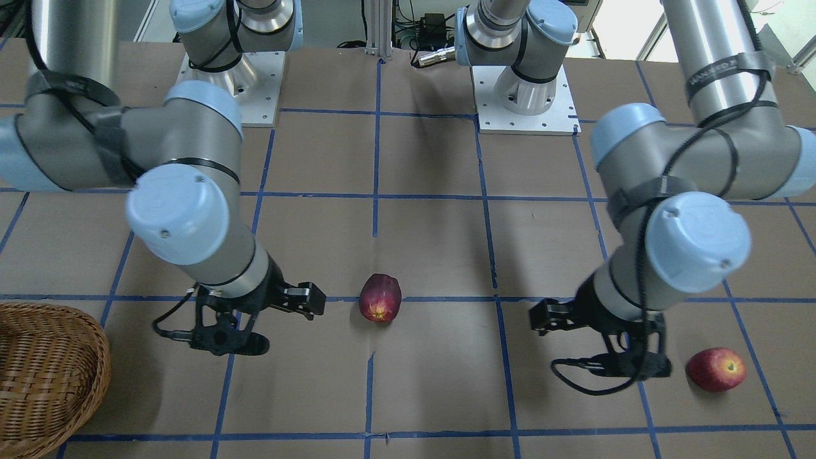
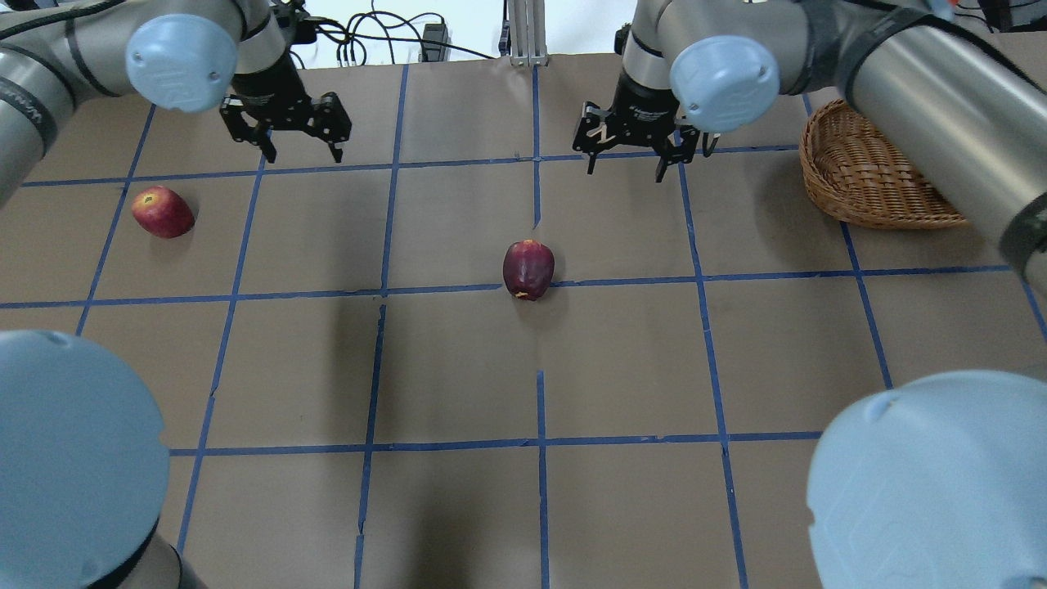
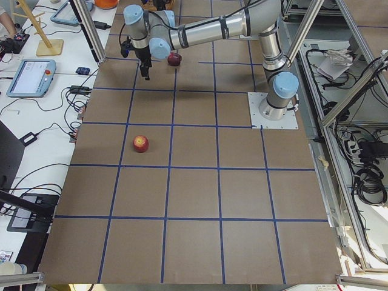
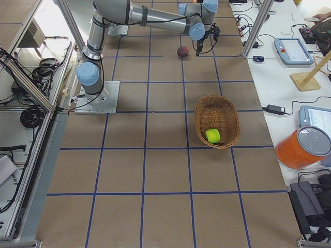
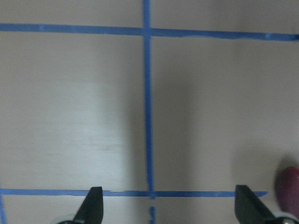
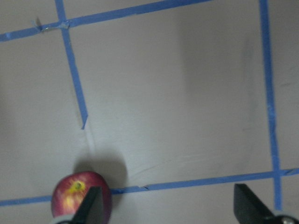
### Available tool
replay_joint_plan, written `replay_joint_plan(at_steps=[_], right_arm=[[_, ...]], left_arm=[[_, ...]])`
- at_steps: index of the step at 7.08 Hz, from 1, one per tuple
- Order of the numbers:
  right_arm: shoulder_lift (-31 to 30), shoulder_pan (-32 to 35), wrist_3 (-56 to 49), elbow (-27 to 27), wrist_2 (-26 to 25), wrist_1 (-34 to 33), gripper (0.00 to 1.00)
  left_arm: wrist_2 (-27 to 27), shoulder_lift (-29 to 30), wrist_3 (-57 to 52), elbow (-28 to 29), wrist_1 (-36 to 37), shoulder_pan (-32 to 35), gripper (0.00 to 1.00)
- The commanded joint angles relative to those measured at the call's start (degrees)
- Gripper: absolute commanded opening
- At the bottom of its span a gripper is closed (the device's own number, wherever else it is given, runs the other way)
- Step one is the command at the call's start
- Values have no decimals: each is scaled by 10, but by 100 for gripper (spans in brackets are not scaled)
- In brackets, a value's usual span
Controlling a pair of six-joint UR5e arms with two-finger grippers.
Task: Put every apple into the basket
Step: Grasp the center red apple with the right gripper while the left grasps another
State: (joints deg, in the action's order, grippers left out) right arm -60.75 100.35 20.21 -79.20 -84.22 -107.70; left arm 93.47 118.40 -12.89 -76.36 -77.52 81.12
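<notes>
Left gripper [image 2: 301, 151] spread, empty, poised near red apple [image 2: 164, 212]; right gripper [image 2: 624, 170] same, near dark apple [image 2: 528, 269], basket [image 2: 859, 184] its side. Green apple [image 4: 212, 135] inside already.

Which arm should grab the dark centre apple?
Right: the right gripper hangs open nearer the dark apple, with the basket on its side. The left gripper is closer to the lighter red apple.

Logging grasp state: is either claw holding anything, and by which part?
Nothing is held. The left claw and the right claw are both open and empty; the dark red apple and the lighter red apple lie apart from them.
</notes>
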Motion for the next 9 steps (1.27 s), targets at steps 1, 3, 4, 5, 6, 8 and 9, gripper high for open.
replay_joint_plan(at_steps=[1,3,4,5,6,8,9], right_arm=[[54,74,114,-2,-1,-66,100],[64,97,123,-3,11,-68,100],[73,102,127,-4,12,-66,100],[77,101,127,-5,7,-62,100],[77,101,128,-8,3,-60,100],[77,99,125,-35,0,-67,100],[78,99,127,-44,1,-71,100]], left_arm=[[18,28,-158,0,59,-113,100],[13,73,-277,-4,148,-178,100],[8,95,-305,-4,165,-190,100],[-18,110,-304,-3,166,-192,100],[-37,127,-303,-3,163,-192,100],[-19,150,-310,2,166,-192,100],[-4,153,-309,1,166,-192,100]])
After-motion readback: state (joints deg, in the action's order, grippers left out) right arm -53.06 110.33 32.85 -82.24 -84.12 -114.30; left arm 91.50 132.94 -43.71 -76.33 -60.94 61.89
